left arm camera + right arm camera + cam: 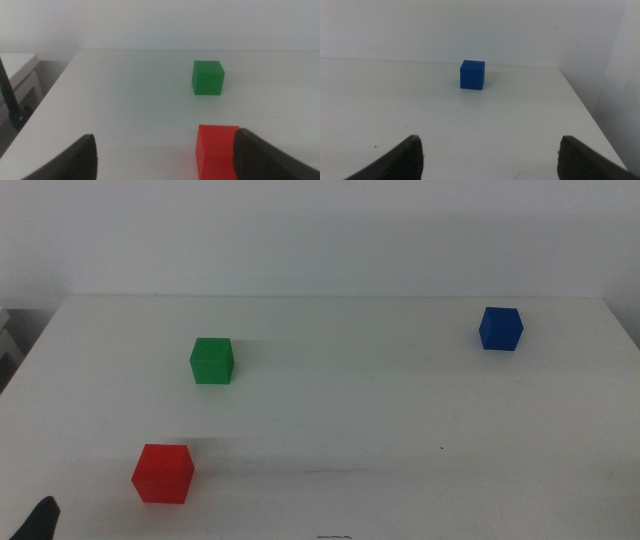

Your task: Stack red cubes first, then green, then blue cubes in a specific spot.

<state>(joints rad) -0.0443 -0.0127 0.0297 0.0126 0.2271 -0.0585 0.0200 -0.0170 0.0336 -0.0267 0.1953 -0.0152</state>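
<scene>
The red cube point(163, 473) sits on the white table near the front left. Farther back stands the green cube point(212, 361), and the blue cube point(500, 329) is at the back right. All three rest apart on the tabletop. My left gripper point(40, 520) shows only as a dark tip at the bottom left corner, to the left of the red cube. In the left wrist view the left gripper point(165, 160) is open; the red cube point(215, 150) lies close beside one jaw, with the green cube point(208, 77) beyond. My right gripper point(490, 157) is open and holds nothing, well short of the blue cube point(472, 74).
The table's left edge point(47, 100) drops off to a white unit and a dark pole point(10, 95). The table's right edge point(590, 115) runs near the blue cube. A pale wall stands behind the table.
</scene>
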